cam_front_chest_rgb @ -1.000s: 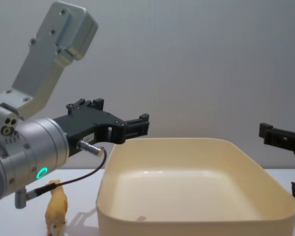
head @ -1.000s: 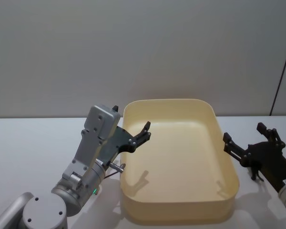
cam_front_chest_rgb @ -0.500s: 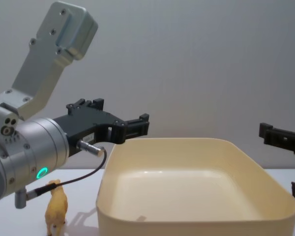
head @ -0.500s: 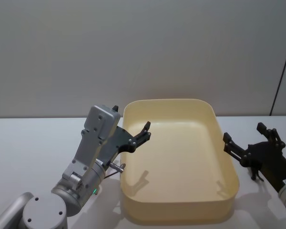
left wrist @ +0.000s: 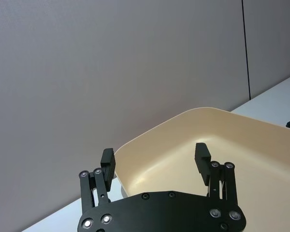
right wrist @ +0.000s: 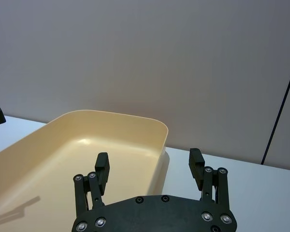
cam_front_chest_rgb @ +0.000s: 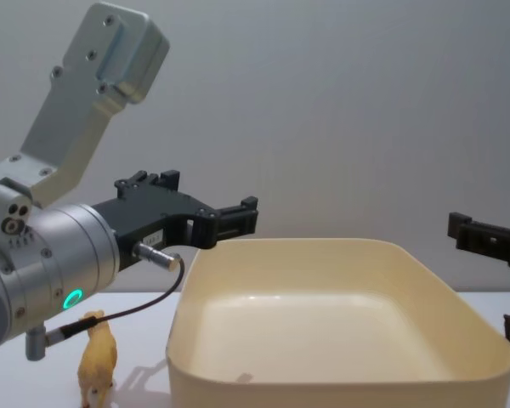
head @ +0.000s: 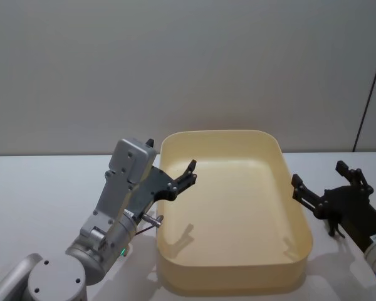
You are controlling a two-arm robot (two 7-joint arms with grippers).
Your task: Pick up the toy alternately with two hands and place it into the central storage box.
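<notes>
Small yellow toy animal (cam_front_chest_rgb: 96,357) stands on table (head: 37,188), just left of cream storage box (cam_front_chest_rgb: 323,387). L gripper (left wrist: 155,159), jaws wide, hovers over box's left rim. Toy lies below it, back toward robot, so L is nearer. R gripper (right wrist: 149,162), also wide, hangs beyond box's right side.

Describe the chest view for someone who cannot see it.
A cream-yellow tub fills the middle. The left gripper, on a silver arm with a green ring light, hangs above its left rim; the right gripper pokes in at the right edge. A small yellow toy animal stands left of the tub.
</notes>
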